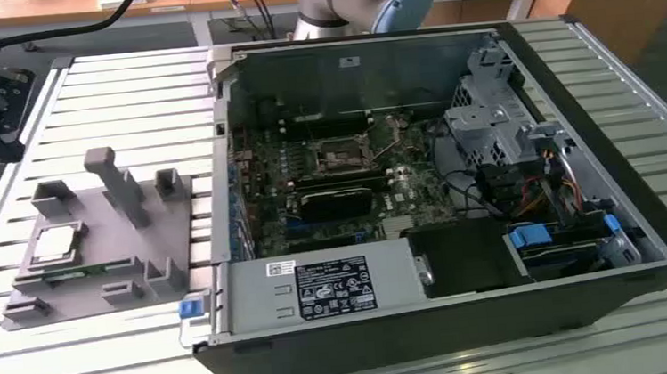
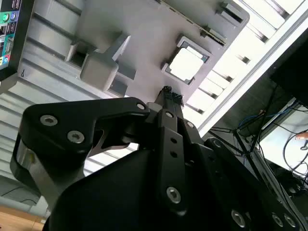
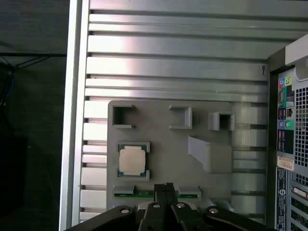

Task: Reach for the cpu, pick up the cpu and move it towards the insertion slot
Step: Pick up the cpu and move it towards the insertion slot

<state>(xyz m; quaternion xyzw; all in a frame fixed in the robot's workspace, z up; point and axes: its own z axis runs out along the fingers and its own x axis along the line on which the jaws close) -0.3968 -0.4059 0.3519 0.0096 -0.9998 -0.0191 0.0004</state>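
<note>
The cpu [image 1: 55, 245] sits in the tray [image 1: 106, 248] (exterior view's left of the case [image 1: 465, 342]).

So the cpu [image 1: 56, 243] is a small flat square chip with a silvery lid and a pale rim. It's lying flat, lid up, in a recess of the grey tray [image 1: 118, 250], on the exterior view's left. The insertion slot [image 1: 337, 158] is a dark square socket with a shiny metal frame. It sits on the motherboard [image 1: 411, 185] near the frame's middle, well apart from the cpu.
</note>
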